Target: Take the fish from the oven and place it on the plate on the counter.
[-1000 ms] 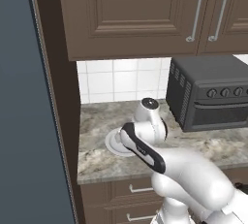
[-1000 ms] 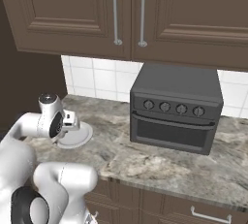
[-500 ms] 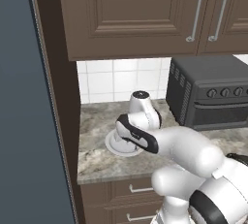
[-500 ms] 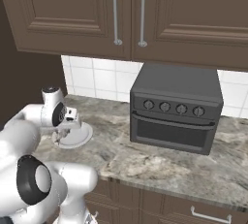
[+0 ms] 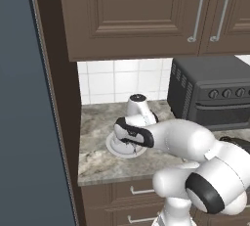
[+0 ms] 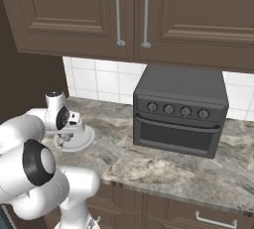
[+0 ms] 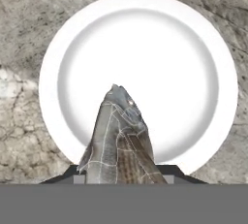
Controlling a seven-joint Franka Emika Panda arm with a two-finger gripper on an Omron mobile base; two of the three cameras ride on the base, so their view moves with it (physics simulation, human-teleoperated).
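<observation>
A grey scaly fish (image 7: 118,136) hangs nose-down with my gripper (image 7: 121,172) shut on it. Directly beneath it lies the round pale plate (image 7: 145,43) on the speckled counter (image 7: 19,121); whether the fish's nose touches the plate I cannot tell. From the left base view the gripper (image 5: 131,144) points down over the plate (image 5: 116,150). In the right base view the gripper (image 6: 62,141) hangs over the plate's (image 6: 83,141) left part. The oven is in view to the right.
A small black toaster oven (image 5: 215,98) (image 6: 178,109) stands on the counter (image 6: 149,166) to the plate's right, under brown wall cabinets (image 5: 146,14). A tall dark panel (image 5: 29,122) borders the counter's left end. Drawers (image 5: 127,195) sit below the front edge.
My hand has shifted slightly left over the plate while the elbow and forearm swung up into view. The fish stays in the grip.
</observation>
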